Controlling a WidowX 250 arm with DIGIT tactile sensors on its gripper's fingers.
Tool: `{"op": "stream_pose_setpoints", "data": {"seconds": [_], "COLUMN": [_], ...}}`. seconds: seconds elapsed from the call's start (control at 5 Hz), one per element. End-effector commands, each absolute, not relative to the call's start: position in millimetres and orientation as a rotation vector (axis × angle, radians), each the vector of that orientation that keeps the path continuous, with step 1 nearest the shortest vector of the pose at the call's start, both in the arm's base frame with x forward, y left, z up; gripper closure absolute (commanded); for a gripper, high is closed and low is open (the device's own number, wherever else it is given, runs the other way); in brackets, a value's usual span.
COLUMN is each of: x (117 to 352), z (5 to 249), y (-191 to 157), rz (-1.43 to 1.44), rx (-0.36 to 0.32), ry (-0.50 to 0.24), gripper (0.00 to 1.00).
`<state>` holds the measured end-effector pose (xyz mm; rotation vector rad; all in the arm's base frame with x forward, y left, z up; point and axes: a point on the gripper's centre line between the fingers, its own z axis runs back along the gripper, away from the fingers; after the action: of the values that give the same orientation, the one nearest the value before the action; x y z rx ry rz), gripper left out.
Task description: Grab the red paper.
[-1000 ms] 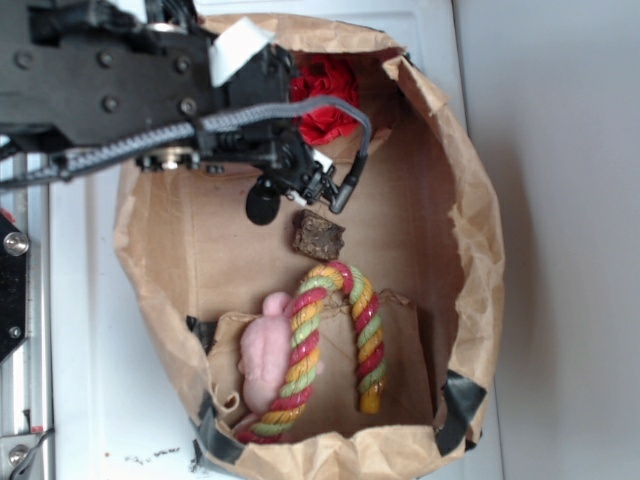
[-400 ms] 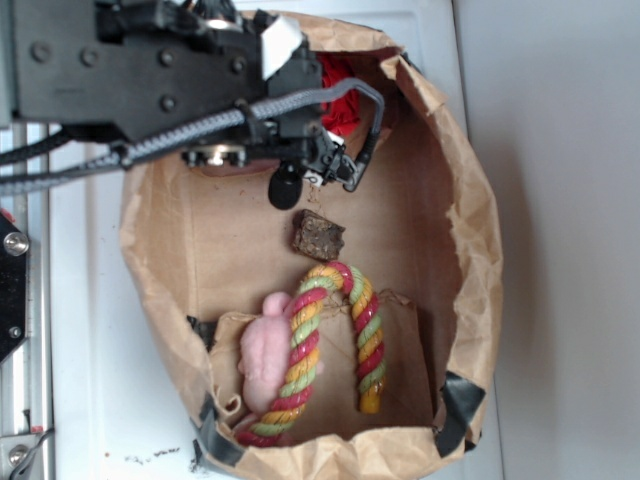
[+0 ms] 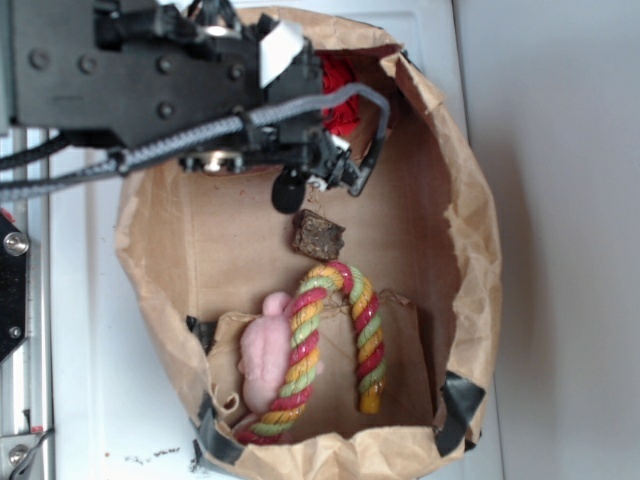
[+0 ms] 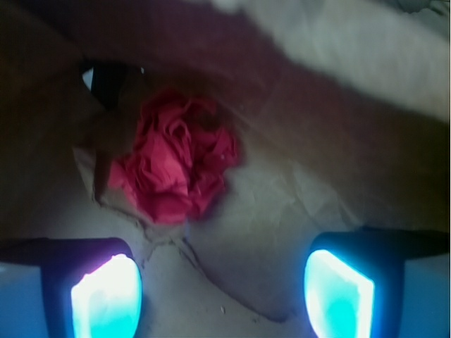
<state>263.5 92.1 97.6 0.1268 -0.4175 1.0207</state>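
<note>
wrist view, nearest: gripper [image 4: 222,296] spread wide, holding nothing, both glowing fingertips [image 4: 106,296] low in frame, apart from everything. beyond them, creased brown floor of paper bag [image 4: 282,225]. further in: red paper [image 4: 176,165] lying on that floor near the bag's far wall, left of centre, untouched. exterior view: red paper [image 3: 340,95] mostly hidden behind arm, at top of bag. brown chunk [image 3: 318,236], twisted rope [image 3: 335,345] and pink lump [image 3: 262,352] well apart from it.

Overhead exterior; close wrist view inside bag [image 3: 470,200]
</note>
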Motion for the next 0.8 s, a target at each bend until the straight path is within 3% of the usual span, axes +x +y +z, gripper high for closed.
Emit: {"op": "stream_pose_setpoints", "data": {"seconds": [0.0,0.4,0.6], "x": [259.2,261.5,264.1], "z": [117.8,117.2,115.3], "y": [106.9,111.7,105.6], "rz": [0.989,0.969,0.945], "rx": [0.057,0.026,0.087], "ry": [-0.457,-0.447,-0.436], "gripper": [0.00,0.00,0.00]}}
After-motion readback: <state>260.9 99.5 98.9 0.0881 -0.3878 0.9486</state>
